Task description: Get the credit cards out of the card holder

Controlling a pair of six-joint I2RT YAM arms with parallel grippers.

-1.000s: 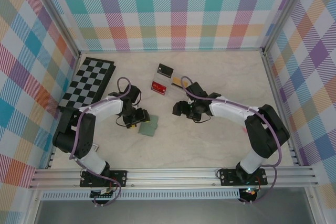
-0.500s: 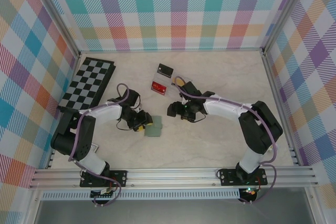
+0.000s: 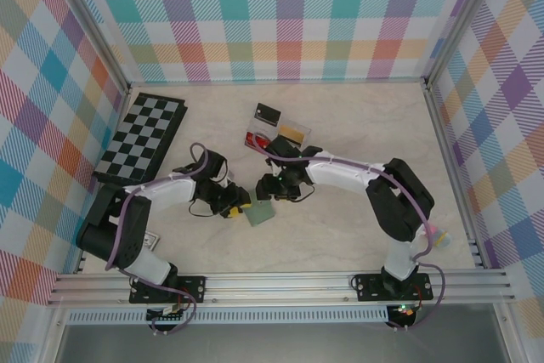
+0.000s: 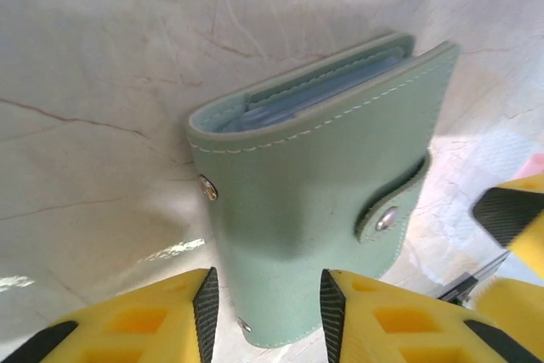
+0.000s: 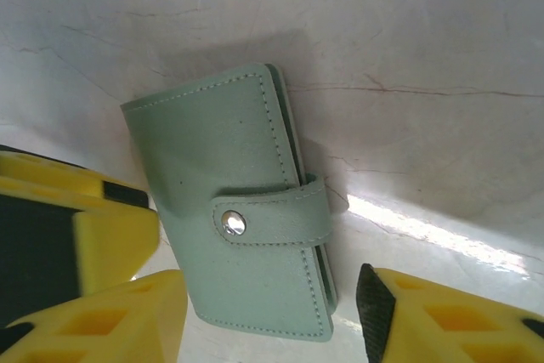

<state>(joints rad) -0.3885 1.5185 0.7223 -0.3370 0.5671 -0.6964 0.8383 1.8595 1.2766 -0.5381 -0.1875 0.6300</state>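
From above, the card holder (image 3: 261, 212) sits on the table (image 3: 365, 133) between the left gripper (image 3: 235, 204) and right gripper (image 3: 270, 186).

Left wrist: narrow fingers (image 4: 144, 333) close in on its spine side.

Right wrist: fingers (image 5: 459, 325) stand wide — unclamped around it.

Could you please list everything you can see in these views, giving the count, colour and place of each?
card holder: one, grey-green, snapped shut, near the table's centre between the grippers
yellow-orange card: one, in the clear tray
red card: one, at the tray's left edge, partly hidden by the right arm
black card: one, at the tray's back left corner
clear tray: one, transparent, behind the card holder
checkerboard: one, black and white, back left
table: one, pale marbled
walls: multicoloured plaid, on three sides
left gripper: yellow fingers, black pads, closing on the card holder
right gripper: yellow fingers, open, straddling the card holder
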